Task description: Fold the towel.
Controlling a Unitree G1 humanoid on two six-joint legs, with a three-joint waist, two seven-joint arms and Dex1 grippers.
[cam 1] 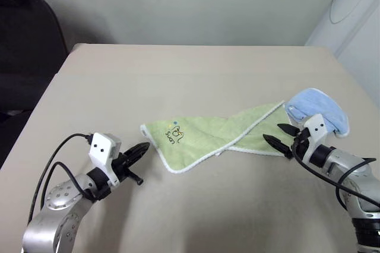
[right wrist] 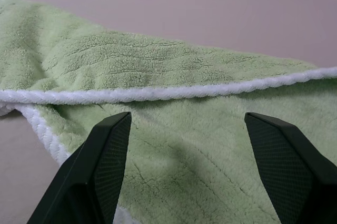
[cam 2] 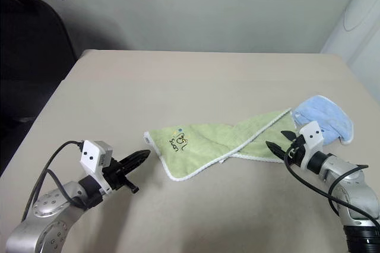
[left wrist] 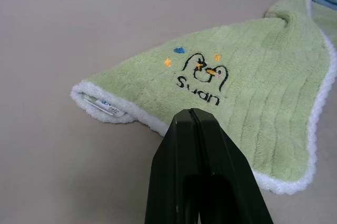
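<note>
The left claw [cam 1: 141, 149] was pinched shut on nothing, its tip just short of the towel [cam 1: 208, 136]'s near corner, where the logo [left wrist: 202, 77] lay a little beyond it. The right claw [cam 1: 282, 136] stood wide, fingers [right wrist: 100, 166] straddling the towel's other end, with a white-edged fold [right wrist: 168, 93] running across just ahead of them. The towel lay twisted and half doubled on the table [cam 1: 178, 75], its far end touching a blue cloth [cam 1: 320, 107] right behind the right claw. To fold well, the left likely needed to open before going for that corner, and the right to pinch the edging only, clear of the blue cloth.
</note>
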